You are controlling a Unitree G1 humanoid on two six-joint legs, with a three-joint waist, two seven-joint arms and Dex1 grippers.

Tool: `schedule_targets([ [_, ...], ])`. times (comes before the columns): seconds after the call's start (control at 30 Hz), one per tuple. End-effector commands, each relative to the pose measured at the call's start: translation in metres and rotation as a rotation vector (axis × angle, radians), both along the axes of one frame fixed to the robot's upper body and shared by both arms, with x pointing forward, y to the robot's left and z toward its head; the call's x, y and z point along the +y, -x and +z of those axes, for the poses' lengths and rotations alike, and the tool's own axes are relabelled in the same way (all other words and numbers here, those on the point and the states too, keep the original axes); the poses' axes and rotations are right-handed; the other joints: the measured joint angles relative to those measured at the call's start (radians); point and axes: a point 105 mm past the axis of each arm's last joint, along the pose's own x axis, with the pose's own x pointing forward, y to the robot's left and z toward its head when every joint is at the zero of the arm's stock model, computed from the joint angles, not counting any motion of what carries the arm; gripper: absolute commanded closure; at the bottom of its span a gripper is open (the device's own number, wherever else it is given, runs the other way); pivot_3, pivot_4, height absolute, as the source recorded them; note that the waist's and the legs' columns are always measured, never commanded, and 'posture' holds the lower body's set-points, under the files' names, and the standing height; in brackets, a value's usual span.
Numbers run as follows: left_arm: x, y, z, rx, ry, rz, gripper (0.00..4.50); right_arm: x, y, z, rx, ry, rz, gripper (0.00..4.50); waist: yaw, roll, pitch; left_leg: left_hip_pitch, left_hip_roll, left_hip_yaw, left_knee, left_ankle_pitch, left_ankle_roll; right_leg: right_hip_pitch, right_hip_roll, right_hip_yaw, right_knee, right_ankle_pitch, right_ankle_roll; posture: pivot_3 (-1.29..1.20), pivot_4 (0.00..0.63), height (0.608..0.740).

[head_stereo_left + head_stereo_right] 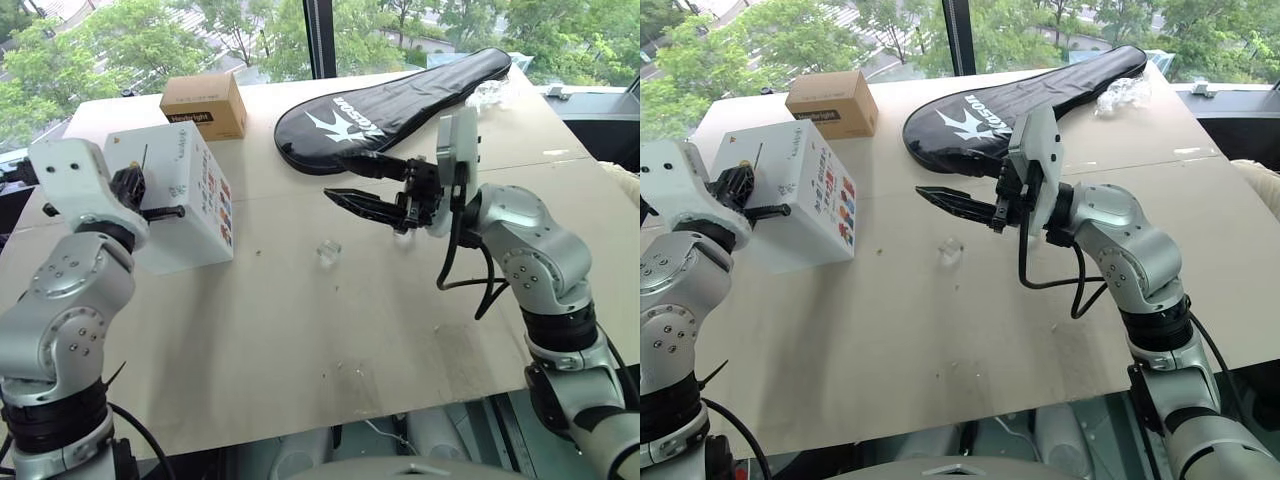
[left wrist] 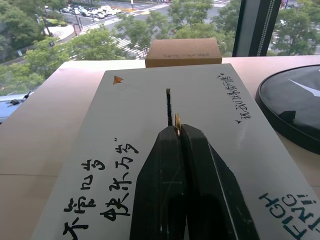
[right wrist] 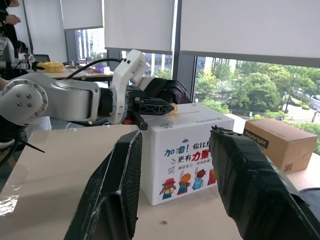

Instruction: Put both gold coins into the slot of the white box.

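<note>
Step in hand: 2nd insertion. Left gripper, 2 black fingers clenched on small pale-gold round coin, coin edge poking out at fingertips. Coin hangs just above top face of big white cardboard cube box, beside near end of thin dark slot, slightly off to 1 side.

Right gripper hovers over tan table, fingers spread, holding nothing.

Small clear glinting piece on table between box and right gripper: not a coin.

Next: likely align coin edge with slot line, lower, release.
</note>
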Motion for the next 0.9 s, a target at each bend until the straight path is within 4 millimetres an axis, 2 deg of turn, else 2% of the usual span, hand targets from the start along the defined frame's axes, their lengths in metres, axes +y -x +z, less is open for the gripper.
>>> schedule_targets([
  [0.03,0.013,0.003,-0.010,0.038,0.003,0.063,4.50,-0.003,0.006,0.008,-0.049,-0.023,0.004,2.22,-0.002,0.000,0.000,0.000,0.000,0.000,0.000,0.000,0.000,0.000,0.000,0.000,0.000,0.000,0.000,0.00,0.150,0.740],
  [0.13,0.018,0.005,-0.020,0.059,0.016,0.075,4.50,-0.003,0.006,0.008,-0.049,-0.023,0.003,2.22,-0.004,0.000,0.000,0.001,0.000,0.001,0.000,0.000,0.000,0.000,0.000,0.001,0.001,0.000,0.000,0.00,0.150,0.740],
  [0.3,0.017,0.005,-0.021,0.057,0.023,0.064,4.50,-0.003,0.006,0.009,-0.050,-0.028,0.002,2.22,-0.008,0.001,-0.001,0.004,0.000,0.003,0.000,0.000,0.000,0.000,0.000,0.004,0.003,0.000,0.000,0.00,0.150,0.740],
  [0.4,0.011,0.003,-0.015,0.029,0.020,0.040,3.67,-0.004,0.006,0.008,-0.047,-0.027,0.003,2.17,-0.005,0.001,-0.001,0.004,0.000,0.003,0.000,0.000,0.000,0.000,0.001,0.004,0.004,0.000,0.000,0.00,0.150,0.740],
  [0.43,0.011,0.003,-0.013,0.021,0.003,0.040,3.27,-0.004,0.006,0.008,-0.045,-0.026,0.003,2.17,-0.003,0.001,-0.001,0.004,0.000,0.003,0.000,0.000,0.000,0.000,0.000,0.004,0.004,0.000,0.000,0.00,0.150,0.740],
  [0.57,0.014,0.004,0.002,-0.068,-0.042,0.080,1.30,-0.008,0.003,0.002,-0.025,-0.019,-0.018,2.17,0.003,0.001,-0.001,0.003,0.000,0.002,0.001,0.000,0.000,0.000,0.000,0.003,0.004,0.000,0.000,0.00,0.150,0.740],
  [0.6,0.013,0.005,0.011,-0.124,-0.047,0.083,1.30,-0.012,0.002,-0.001,-0.012,-0.016,-0.032,2.17,0.006,0.001,-0.001,0.003,0.000,0.002,0.001,0.000,0.000,0.000,0.000,0.003,0.004,0.000,0.000,0.00,0.150,0.740],
  [0.63,0.003,0.005,0.023,-0.203,-0.023,0.017,1.30,-0.018,-0.001,-0.005,0.008,-0.019,-0.052,2.17,0.008,0.000,-0.001,0.003,-0.001,0.002,0.001,0.000,0.000,0.000,0.000,0.003,0.004,0.000,0.000,0.00,0.150,0.740],
  [0.7,-0.033,0.010,0.043,-0.326,0.017,-0.200,1.30,-0.033,-0.005,-0.015,0.067,-0.036,-0.101,2.17,0.019,-0.003,-0.002,0.001,-0.001,0.000,0.002,0.000,0.000,0.000,0.000,0.002,0.003,0.000,0.000,0.00,0.150,0.740],
  [0.77,-0.084,0.026,0.043,-0.350,0.071,-0.504,1.30,-0.050,-0.005,-0.037,0.108,0.014,-0.152,2.17,0.025,-0.004,-0.002,-0.001,-0.001,0.000,0.003,0.000,0.000,0.000,-0.001,0.002,0.002,0.000,0.000,0.00,0.150,0.740],
  [0.83,-0.118,0.047,0.021,-0.253,0.109,-0.720,1.30,-0.067,-0.002,-0.065,0.154,0.088,-0.197,2.17,0.023,-0.004,-0.003,-0.003,-0.001,-0.001,0.003,0.000,0.000,0.000,-0.002,0.002,0.000,0.000,0.000,0.00,0.150,0.740],
  [0.9,-0.130,0.066,-0.031,-0.019,0.091,-0.774,1.30,-0.089,0.002,-0.098,0.227,0.129,-0.263,2.17,0.016,-0.003,-0.003,-0.002,-0.001,0.002,0.003,0.000,0.000,0.000,-0.002,0.003,-0.003,0.000,0.000,0.00,0.150,0.740],
])
